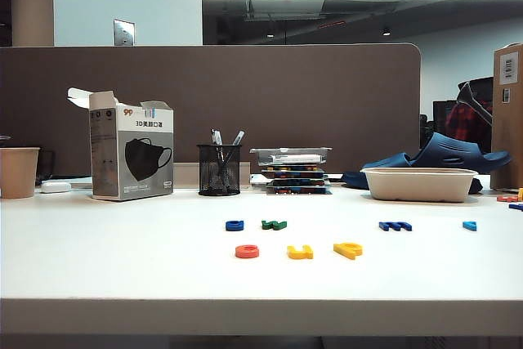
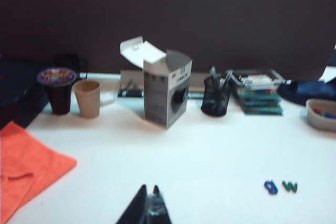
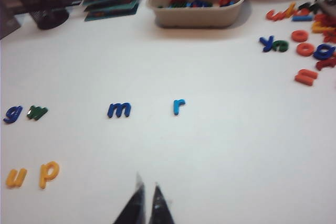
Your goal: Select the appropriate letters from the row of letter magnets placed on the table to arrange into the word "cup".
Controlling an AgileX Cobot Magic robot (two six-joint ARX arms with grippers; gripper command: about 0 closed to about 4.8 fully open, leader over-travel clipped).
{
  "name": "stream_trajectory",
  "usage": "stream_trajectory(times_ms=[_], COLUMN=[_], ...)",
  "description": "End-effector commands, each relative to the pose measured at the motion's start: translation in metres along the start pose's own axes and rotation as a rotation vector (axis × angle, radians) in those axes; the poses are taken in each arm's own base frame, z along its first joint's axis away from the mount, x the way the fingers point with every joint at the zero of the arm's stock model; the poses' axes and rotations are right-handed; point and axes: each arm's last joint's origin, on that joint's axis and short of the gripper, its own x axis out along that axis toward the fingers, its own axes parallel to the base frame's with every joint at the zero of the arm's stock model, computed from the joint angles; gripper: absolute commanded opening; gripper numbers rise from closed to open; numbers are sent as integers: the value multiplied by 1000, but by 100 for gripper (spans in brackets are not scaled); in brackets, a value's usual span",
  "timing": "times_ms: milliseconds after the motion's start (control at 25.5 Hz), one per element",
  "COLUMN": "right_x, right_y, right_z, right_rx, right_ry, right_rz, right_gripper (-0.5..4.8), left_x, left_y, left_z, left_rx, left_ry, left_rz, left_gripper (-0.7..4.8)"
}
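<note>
Exterior view: on the white bench (image 1: 98,259) three letters lie in a near row, a red-orange "c" (image 1: 247,251), a yellow "u" (image 1: 300,252) and a yellow "p" (image 1: 348,249), close together but apart. Behind them sits a farther row: a blue "g" (image 1: 235,225) just beside a green "w" (image 1: 274,224), then a gap, then a dark blue "m" (image 1: 395,225) and a light blue "r" (image 1: 469,225) well to the right. Neither arm shows in this view.

At the back of the bench stand a paper cup (image 1: 18,172), an open face-mask box (image 1: 131,155), a black mesh pen holder (image 1: 219,169), a stack of flat cases (image 1: 296,171) and a beige tray (image 1: 420,184).

In the left wrist view the left claw (image 2: 148,207) hangs above bare bench, fingertips nearly touching, nothing between them; an orange cloth (image 2: 26,166) lies off to one side.

In the right wrist view the right claw (image 3: 146,203) hangs over bare bench near the "u" and "p", its tips a narrow slit apart and empty. The tray holds loose letters, and a heap of spare letters (image 3: 307,35) lies beside it.
</note>
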Motion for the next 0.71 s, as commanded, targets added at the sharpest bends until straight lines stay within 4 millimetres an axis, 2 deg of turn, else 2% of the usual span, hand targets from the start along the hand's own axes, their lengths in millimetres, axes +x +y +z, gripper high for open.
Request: stream_trajectory(times_ms=[39, 235, 314, 471, 706], right_x=[7, 11, 10, 16, 27], right_y=[-2, -5, -7, -11, -16], right_z=[-3, -18, -27, -36, -47], right_rx=[-24, -50, -91, -123, -128], right_ry=[-77, -165, -226, -264, -290], right_rz=[19, 23, -1, -39, -52], right_gripper=[12, 12, 12, 12, 12], left_x=[8, 29, 44, 82, 113], left_y=[-1, -2, -4, -7, -8], left_z=[-11, -24, -32, -61, -104], left_rx=[-3, -2, -7, -53, -57], left_ry=[-66, -52, -82, -157, -202], left_rz=[-10, -36, -64, -111, -113], left_gripper=[-5, -5, -5, -5, -5])
